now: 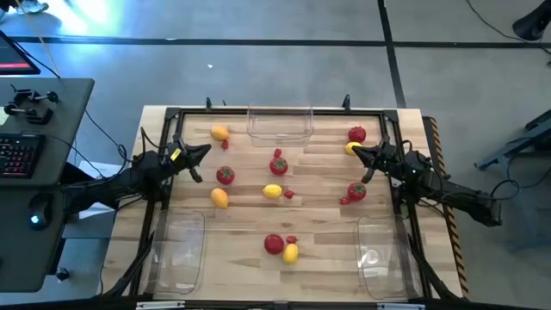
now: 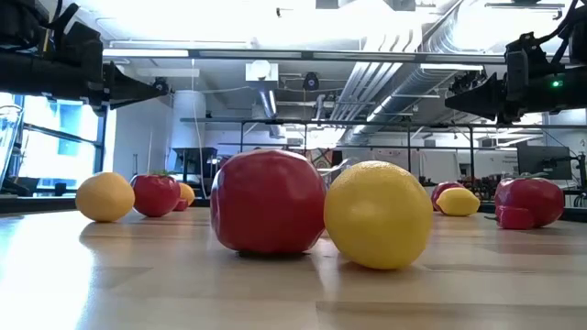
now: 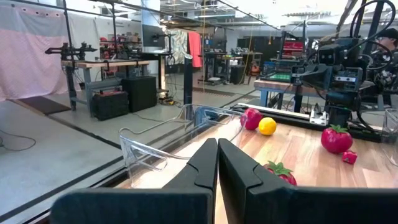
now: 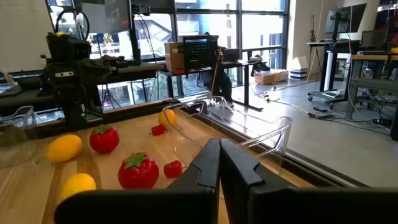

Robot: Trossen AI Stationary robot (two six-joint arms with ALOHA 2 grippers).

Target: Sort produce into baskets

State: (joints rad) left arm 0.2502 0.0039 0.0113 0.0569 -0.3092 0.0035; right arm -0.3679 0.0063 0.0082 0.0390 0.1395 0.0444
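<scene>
Your left gripper (image 1: 205, 151) hangs at the table's nine o'clock edge, fingers pressed together, holding nothing. Your right gripper (image 1: 355, 151) hangs at three o'clock, fingers likewise together and empty.

You have three clear baskets: one (image 1: 281, 126) at twelve o'clock, one (image 1: 179, 252) at seven o'clock, one (image 1: 382, 256) at five o'clock. None shows produce inside.

All produce lies loose on the wooden table (image 1: 318, 224). A tomato (image 1: 278, 165) sits near centre, with a yellow lemon (image 1: 272, 191) just at its six o'clock. A pomegranate (image 1: 274, 244) and a lemon (image 1: 291, 252) lie side by side at six o'clock. A mango sits at eleven o'clock, and a pomegranate (image 1: 356, 134) at one o'clock.
</scene>
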